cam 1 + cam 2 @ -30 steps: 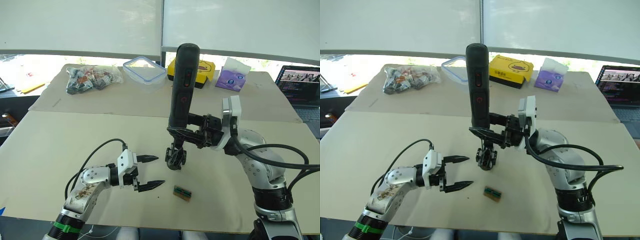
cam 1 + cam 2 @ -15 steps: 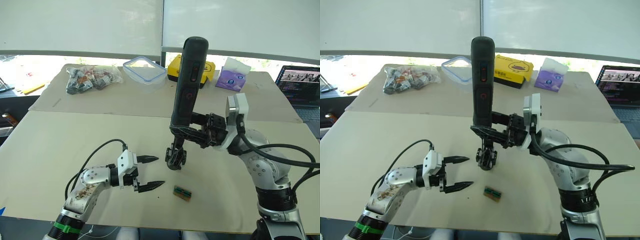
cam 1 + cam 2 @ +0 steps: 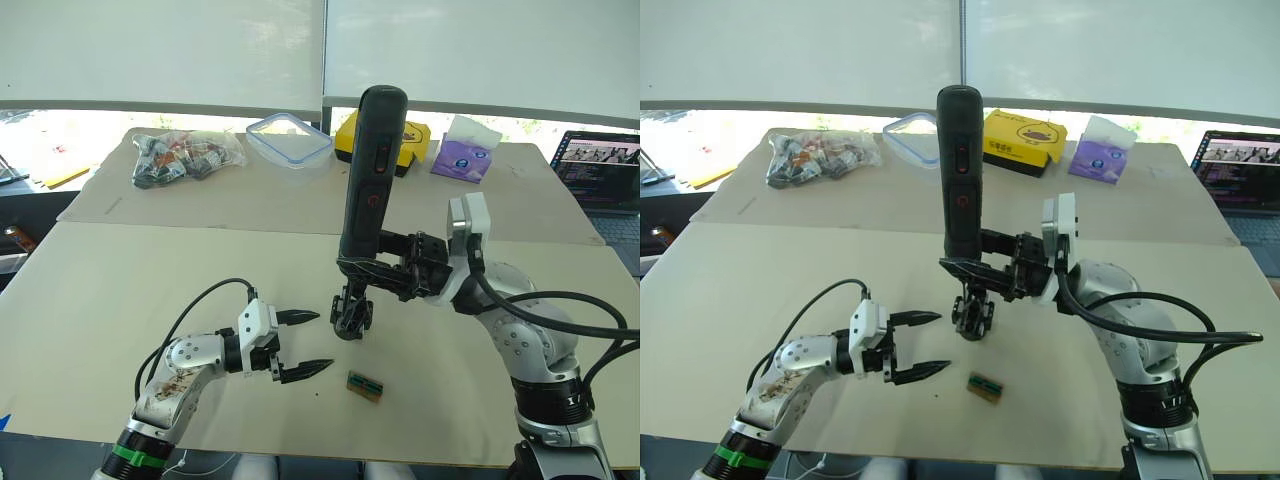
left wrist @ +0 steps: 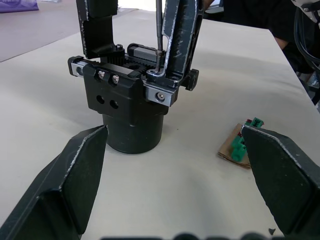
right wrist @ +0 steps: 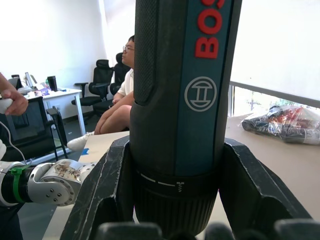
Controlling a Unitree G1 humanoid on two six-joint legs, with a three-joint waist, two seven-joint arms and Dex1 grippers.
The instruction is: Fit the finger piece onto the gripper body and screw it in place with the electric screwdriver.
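Right gripper [image 3: 372,272] clamped tight on the long slim black pen-shaped electric screwdriver [image 3: 370,165], held upright, thin bit tip down on the chunky black gripper body [image 4: 131,107] mid-table. Left gripper [image 3: 304,344] at about 8 o'clock from that block, spread wide, holding nothing. Small flat green-and-tan rectangular block [image 3: 365,386] just off at 5 o'clock.
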